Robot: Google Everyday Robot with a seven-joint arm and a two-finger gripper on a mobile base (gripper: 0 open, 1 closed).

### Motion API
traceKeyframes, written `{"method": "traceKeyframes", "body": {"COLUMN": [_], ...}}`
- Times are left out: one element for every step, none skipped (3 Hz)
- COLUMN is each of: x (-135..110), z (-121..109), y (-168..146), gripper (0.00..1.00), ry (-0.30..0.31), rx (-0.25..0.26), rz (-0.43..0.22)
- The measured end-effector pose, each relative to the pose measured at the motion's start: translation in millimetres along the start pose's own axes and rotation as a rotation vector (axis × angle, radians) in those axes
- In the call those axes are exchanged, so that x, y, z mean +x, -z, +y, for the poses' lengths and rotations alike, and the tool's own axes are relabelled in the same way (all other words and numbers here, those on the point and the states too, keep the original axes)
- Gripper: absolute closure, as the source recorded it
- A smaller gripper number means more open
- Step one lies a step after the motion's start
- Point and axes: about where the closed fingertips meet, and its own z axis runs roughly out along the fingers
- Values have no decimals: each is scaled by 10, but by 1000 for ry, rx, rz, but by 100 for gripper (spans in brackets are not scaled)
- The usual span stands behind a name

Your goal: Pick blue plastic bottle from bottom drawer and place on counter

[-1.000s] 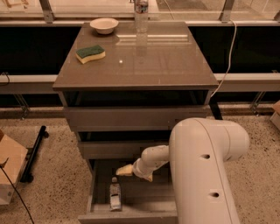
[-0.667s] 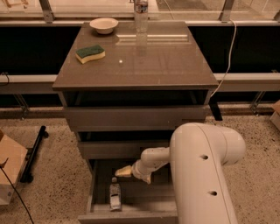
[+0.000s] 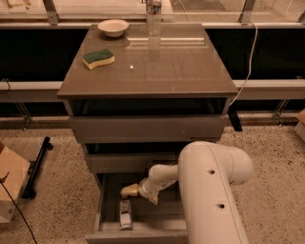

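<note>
Tabletop (image 3: 181,66): bowl (image 3: 113,27) at back left; upright bottle (image 3: 153,14) at the back edge, just right of the bowl; sponge (image 3: 98,58) on the left side, in front of the bowl. Three drawers stacked below; bottom drawer (image 3: 138,236) stands open toward the camera. Lying bottle (image 3: 125,214) in it at front left, lengthwise front to back. Gripper (image 3: 129,190) inside the same drawer, just behind the lying bottle. Arm (image 3: 209,190) comes in from the right front, covering the drawer's right part. Box (image 3: 12,183) on the floor, well left of the drawers.

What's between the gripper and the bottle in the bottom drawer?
Nothing: the camera view shows only bare floor of the bottom drawer between the gripper, inside it, and the blue plastic bottle.
</note>
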Motion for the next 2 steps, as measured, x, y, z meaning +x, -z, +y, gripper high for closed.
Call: {"method": "traceKeyframes", "body": {"x": [34, 66], "z": [17, -14], "y": [-248, -483], "gripper": [0, 0], "ry": [-25, -59], "rx": [-13, -28], "rz": [35, 73]}}
